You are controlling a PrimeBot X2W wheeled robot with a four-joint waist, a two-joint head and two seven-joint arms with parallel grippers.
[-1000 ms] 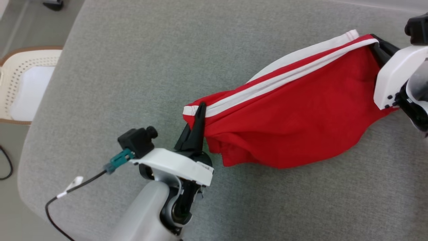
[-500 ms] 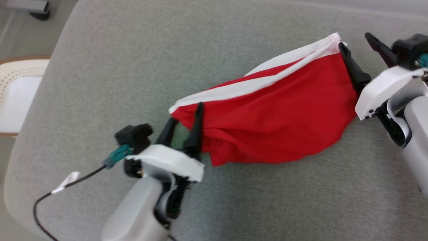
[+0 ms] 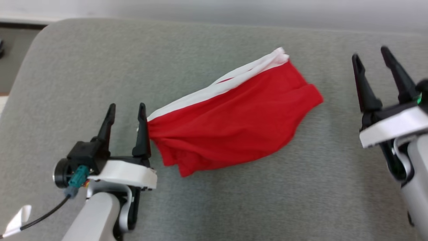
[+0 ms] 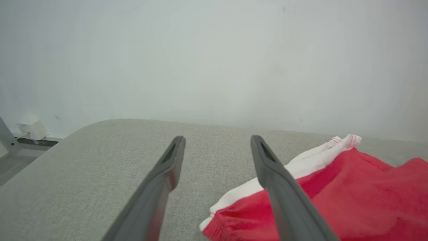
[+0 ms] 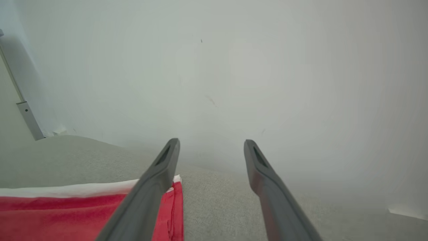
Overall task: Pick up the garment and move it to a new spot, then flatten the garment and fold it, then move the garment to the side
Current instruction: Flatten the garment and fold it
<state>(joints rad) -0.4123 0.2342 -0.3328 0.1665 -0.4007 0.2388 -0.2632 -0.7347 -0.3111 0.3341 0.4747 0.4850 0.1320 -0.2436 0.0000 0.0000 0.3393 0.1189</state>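
The garment (image 3: 230, 122) is red with a white band along its far edge and lies rumpled on the grey cushioned surface (image 3: 214, 207), running from lower left to upper right. My left gripper (image 3: 127, 108) stands open just left of the garment's near end, with nothing between its fingers. The left wrist view has the garment (image 4: 351, 197) to the right of the open left gripper (image 4: 217, 142). My right gripper (image 3: 371, 58) is open too, well to the right of the cloth. From the right wrist, the garment (image 5: 67, 214) lies low on the left, beside the open right gripper (image 5: 211, 144).
A pale wall (image 4: 214, 60) rises behind the surface's far edge. The surface's rounded left corner (image 3: 36, 40) drops to the floor. A black cable with a white tag (image 3: 20, 217) trails from my left arm.
Both grippers have opened and let go of the garment, which now lies loose on the surface. Both arms have drawn back from its ends. The camera has tilted up.
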